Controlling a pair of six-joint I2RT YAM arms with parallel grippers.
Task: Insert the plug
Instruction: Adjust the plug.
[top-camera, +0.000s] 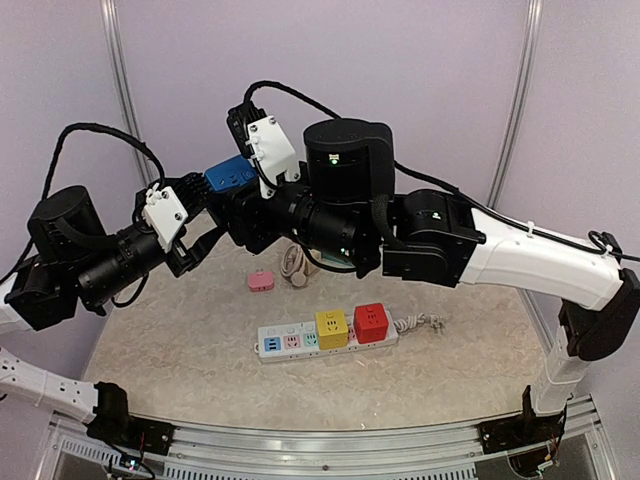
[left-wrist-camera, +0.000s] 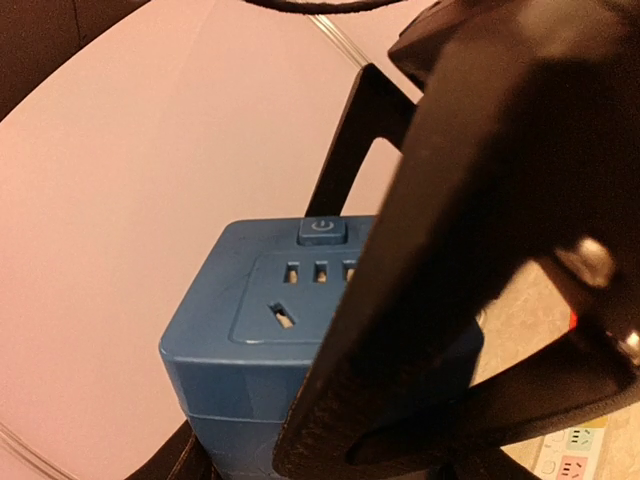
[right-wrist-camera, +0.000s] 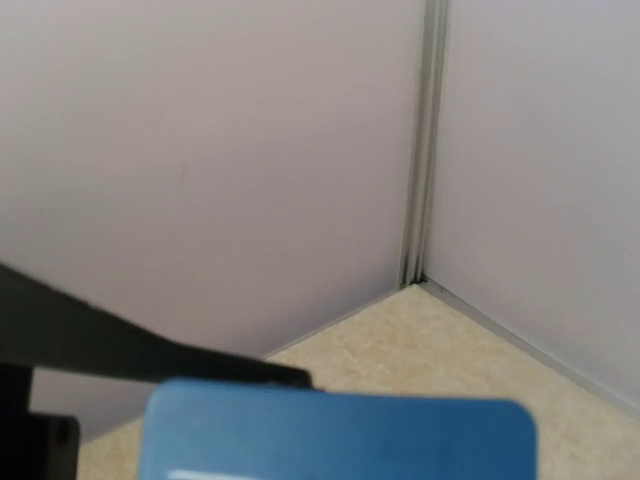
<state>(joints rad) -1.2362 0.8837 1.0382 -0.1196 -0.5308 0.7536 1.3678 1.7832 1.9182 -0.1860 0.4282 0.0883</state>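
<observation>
Both arms are up off the surface (top-camera: 180, 340), meeting in mid-air at the back left. Between them we see the blue plug cube (top-camera: 230, 175), well above the power strip (top-camera: 325, 338). The left gripper (top-camera: 205, 205) holds that cube at a middling width. Its wrist camera looks straight at the socket face and power button (left-wrist-camera: 320, 228). Across that face lies a black finger (left-wrist-camera: 480, 250) of the right gripper (top-camera: 238, 195). From the right wrist, the cube (right-wrist-camera: 340, 435) fills the bottom edge with one dark finger (right-wrist-camera: 120, 350) at its top left. We cannot tell whether the right gripper is actually clamped on it. Down on the strip, a yellow cube (top-camera: 331, 328) and a red cube (top-camera: 371, 322) sit plugged in side by side. A small pink item (top-camera: 261, 281) lies behind.
</observation>
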